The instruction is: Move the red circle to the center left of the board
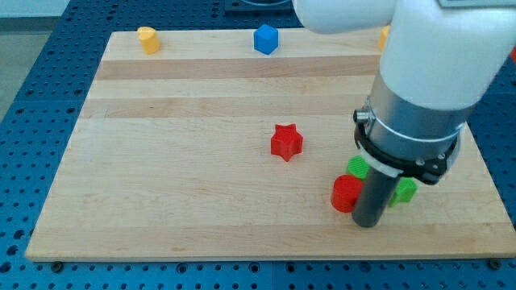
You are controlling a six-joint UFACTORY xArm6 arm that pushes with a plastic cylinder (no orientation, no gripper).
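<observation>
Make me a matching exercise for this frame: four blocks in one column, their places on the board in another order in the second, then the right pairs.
Blocks:
1. red circle
2. red star
3. blue block
4. yellow block

Places:
A. top edge, the view's left
B. near the board's middle
C. touching my tip, the view's lower right
D. top edge, middle

Pairs: 1-C, 2-B, 3-D, 4-A

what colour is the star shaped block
Red star, clearest in the camera view, mid-board.
</observation>
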